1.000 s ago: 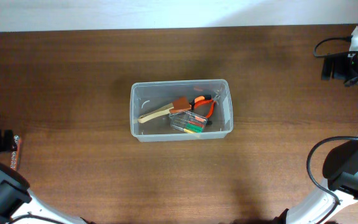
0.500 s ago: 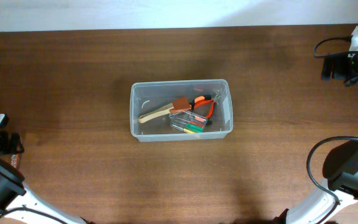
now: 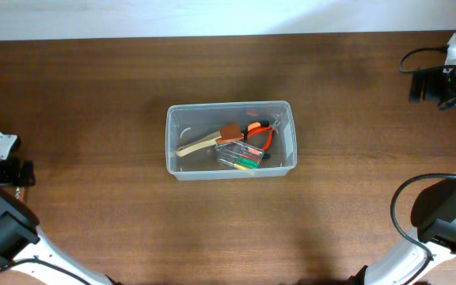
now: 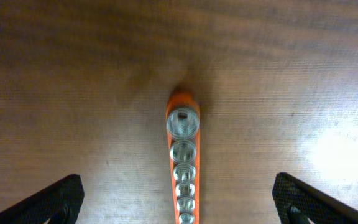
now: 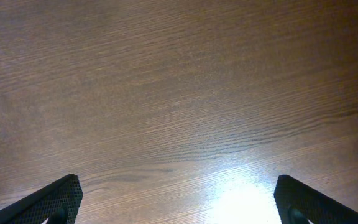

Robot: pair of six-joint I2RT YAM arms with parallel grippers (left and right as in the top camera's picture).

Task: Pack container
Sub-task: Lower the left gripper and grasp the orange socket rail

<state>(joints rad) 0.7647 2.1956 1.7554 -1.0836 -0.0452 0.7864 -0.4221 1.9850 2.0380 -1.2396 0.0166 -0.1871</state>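
The container (image 3: 228, 105), a clear plastic bin, stands in the middle of the table. In it lie a wooden-handled tool (image 3: 200, 143), orange-handled pliers (image 3: 261, 132) and a small clear case of coloured bits (image 3: 240, 156). At the far left edge my left gripper (image 3: 6, 168) hangs over an orange rail of metal sockets (image 4: 183, 162). In the left wrist view the rail lies on the wood midway between the two wide-apart fingers (image 4: 61, 198) of the left gripper (image 4: 179, 199), untouched. My right gripper (image 3: 434, 83) is at the far right back, open (image 5: 178, 193) over bare wood.
The dark wooden table (image 3: 101, 95) runs to a white strip along the back edge. A black cable (image 3: 408, 207) loops by the right arm's base at the right front. A bright glare spot (image 5: 241, 202) shows on the wood under the right gripper.
My left arm has moved toward the back along the left edge and now covers most of the socket rail. The right arm and the container have not moved.
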